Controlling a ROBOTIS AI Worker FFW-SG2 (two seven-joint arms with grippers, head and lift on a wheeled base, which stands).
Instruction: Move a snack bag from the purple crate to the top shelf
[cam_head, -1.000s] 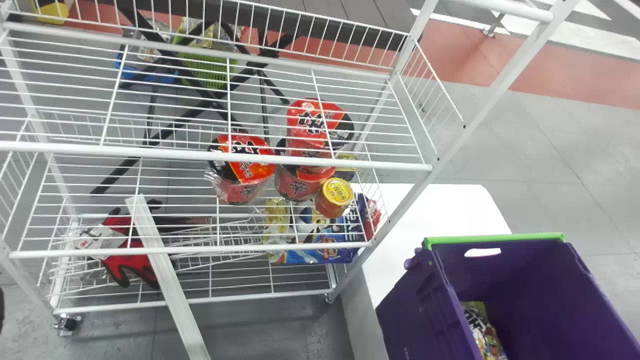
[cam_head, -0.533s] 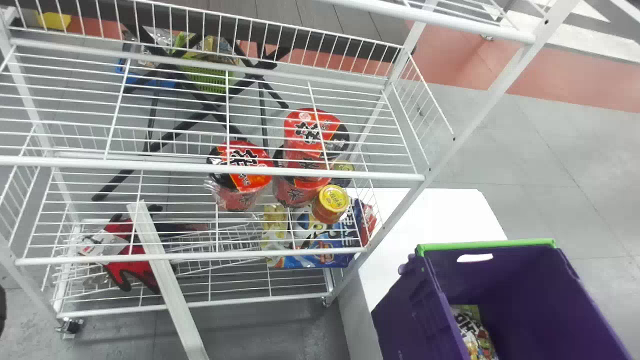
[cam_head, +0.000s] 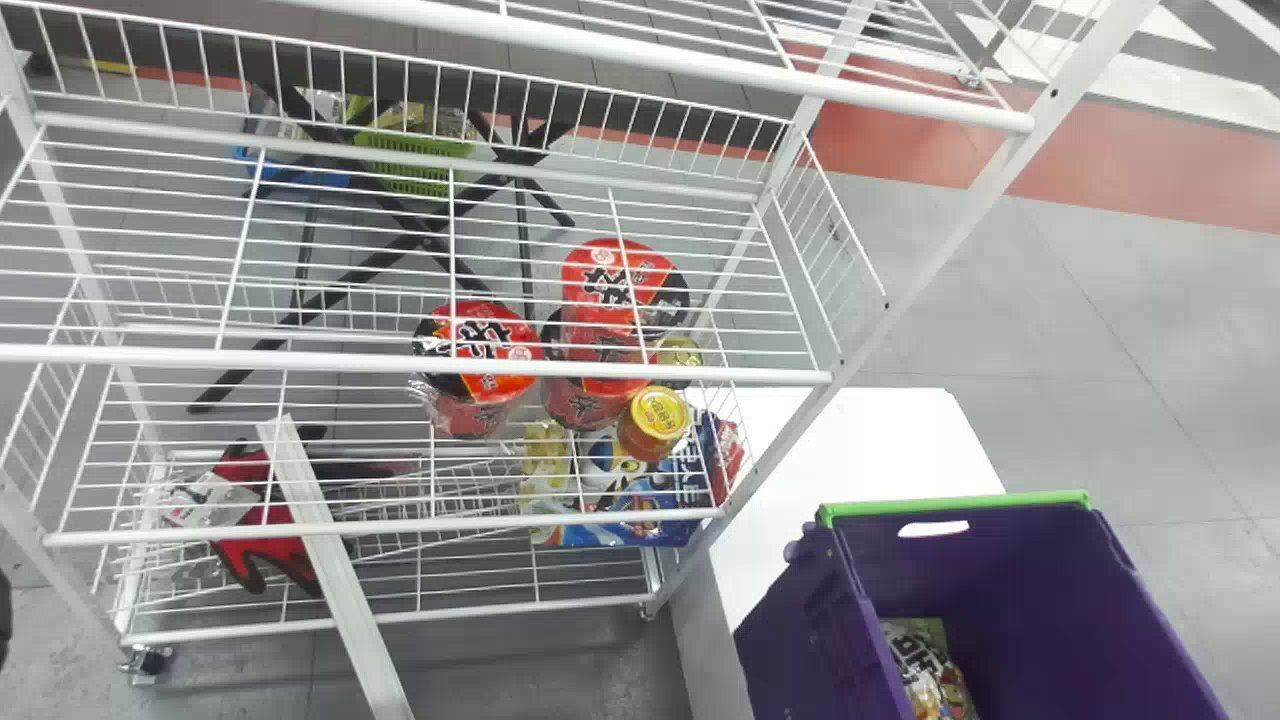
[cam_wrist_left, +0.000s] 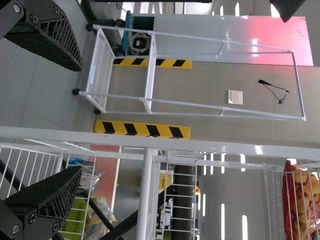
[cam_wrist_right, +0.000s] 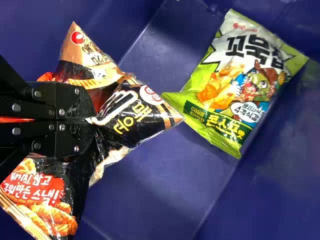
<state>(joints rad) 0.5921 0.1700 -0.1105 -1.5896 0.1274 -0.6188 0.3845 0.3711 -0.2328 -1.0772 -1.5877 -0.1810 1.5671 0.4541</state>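
Right gripper is down in the purple crate, jaws clamped on the black snack bag, green bag lying right by it. Left gripper is over by the rack, jaws wide apart

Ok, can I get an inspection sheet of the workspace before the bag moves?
surface: white table beside the white wire rack
job's things: black snack bag gripped at the purple crate; green snack bag lying in it
clutter: red noodle cups, gloves, slanting white slat at the rack
grippers: left gripper open; right gripper shut on the black snack bag
cables: nothing seen at the grippers
surroundings: green basket behind the rack
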